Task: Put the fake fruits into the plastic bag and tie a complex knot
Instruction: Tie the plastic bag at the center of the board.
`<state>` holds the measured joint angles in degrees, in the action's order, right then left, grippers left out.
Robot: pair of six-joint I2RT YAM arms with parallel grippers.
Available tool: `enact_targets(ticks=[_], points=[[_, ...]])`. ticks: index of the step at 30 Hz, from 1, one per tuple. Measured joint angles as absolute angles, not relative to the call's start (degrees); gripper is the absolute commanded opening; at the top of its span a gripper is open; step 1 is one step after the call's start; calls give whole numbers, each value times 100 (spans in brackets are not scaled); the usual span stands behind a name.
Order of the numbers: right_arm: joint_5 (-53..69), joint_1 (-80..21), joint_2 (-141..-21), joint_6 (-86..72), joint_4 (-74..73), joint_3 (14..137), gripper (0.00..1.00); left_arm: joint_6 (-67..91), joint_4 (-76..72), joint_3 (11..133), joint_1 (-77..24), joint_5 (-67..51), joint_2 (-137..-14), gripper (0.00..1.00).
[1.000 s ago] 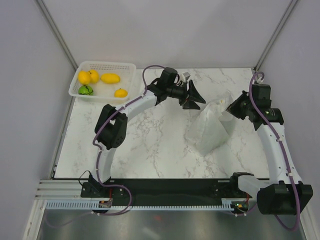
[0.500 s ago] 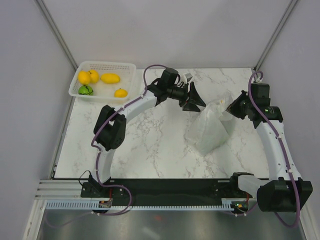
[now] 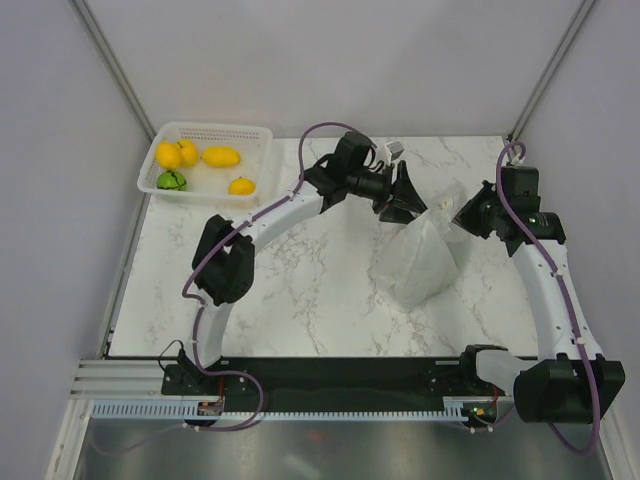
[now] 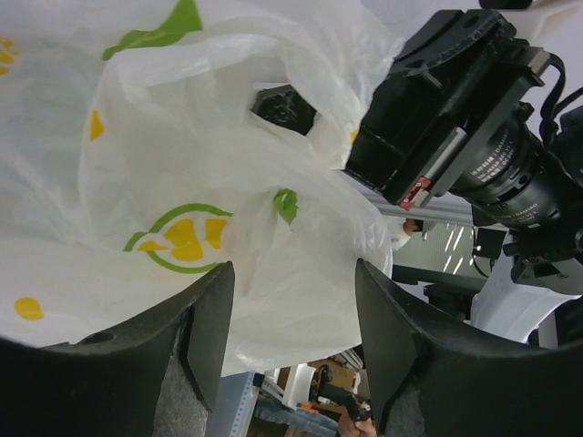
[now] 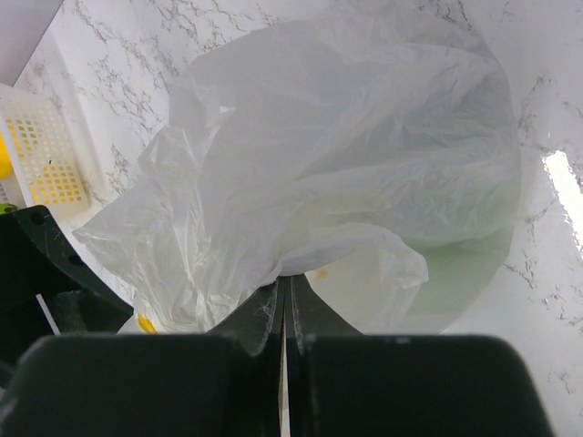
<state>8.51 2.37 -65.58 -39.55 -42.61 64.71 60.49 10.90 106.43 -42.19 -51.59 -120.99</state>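
Stock as I read it from my station:

1. Plastic bag (image 3: 418, 262): on the right half of the bench (image 3: 300, 300), nearer the far edge than the near one. Its base rests on the marble and its top is drawn up into a peak. The film is thin, white and translucent, and my left wrist view shows yellow lemon and green leaf prints. I cannot tell what is inside.

2. Right pincer (image 5: 282, 296): closed, with a fold of the bag's upper rim pinched between its fingers at the peak.

3. Left pincer (image 4: 293, 339): jaws apart, clamping nothing. It sits at the bag's top on the left side. Film bulges just beyond the gap, and I cannot tell whether it touches.

4. Fake fruits (image 3: 221, 156): five counted, four yellow and one green (image 3: 171, 180). All are in the white perforated basket (image 3: 260, 155) at the bench's far left corner, well apart from the bag.
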Motion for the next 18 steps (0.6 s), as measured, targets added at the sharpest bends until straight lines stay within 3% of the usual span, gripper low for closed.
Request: enact_targets(ticks=[18], points=[[834, 237, -6622, -3872, -4298, 6497, 0, 6027, 1107, 11216, -4595, -4742, -12234, 59]])
